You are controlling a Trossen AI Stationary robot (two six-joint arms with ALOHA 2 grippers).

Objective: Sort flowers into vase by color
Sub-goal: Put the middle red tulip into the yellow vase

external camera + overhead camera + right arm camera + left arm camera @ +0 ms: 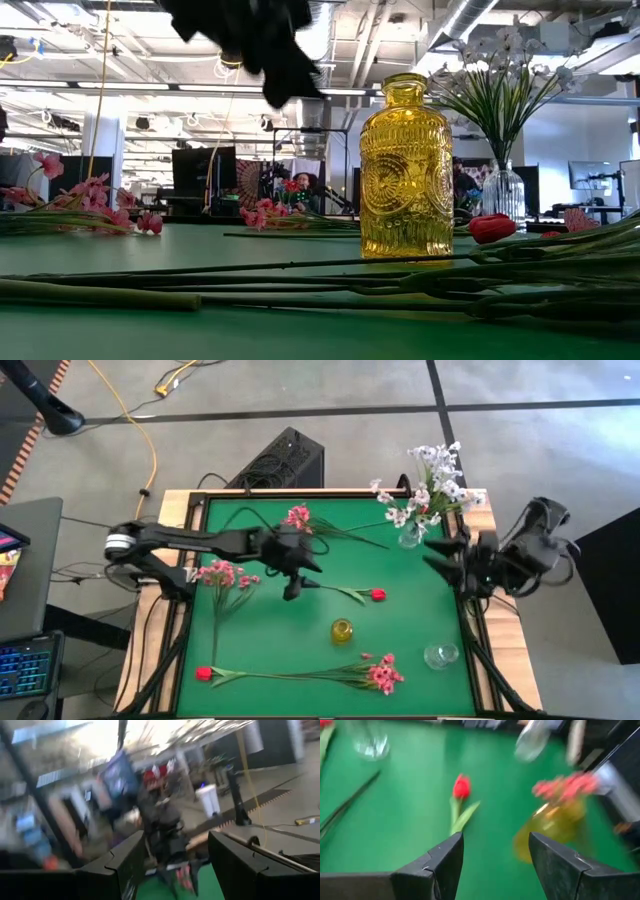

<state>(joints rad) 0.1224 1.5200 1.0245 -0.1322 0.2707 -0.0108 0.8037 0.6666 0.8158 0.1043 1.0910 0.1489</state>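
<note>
A red tulip lies mid-table, its stem pointing left; it also shows in the left wrist view. My left gripper hovers open and empty above the stem's left end, well clear of the table in the low view. A yellow glass vase stands near it. White flowers stand in a clear vase at the far right. My right gripper is open and empty beside that vase. Pink sprays lie at the far side and at the left.
An empty clear vase stands near the right front corner. Another red tulip and a pink spray lie along the near edge, their long stems crossing the foreground of the low view. A black frame borders the green mat.
</note>
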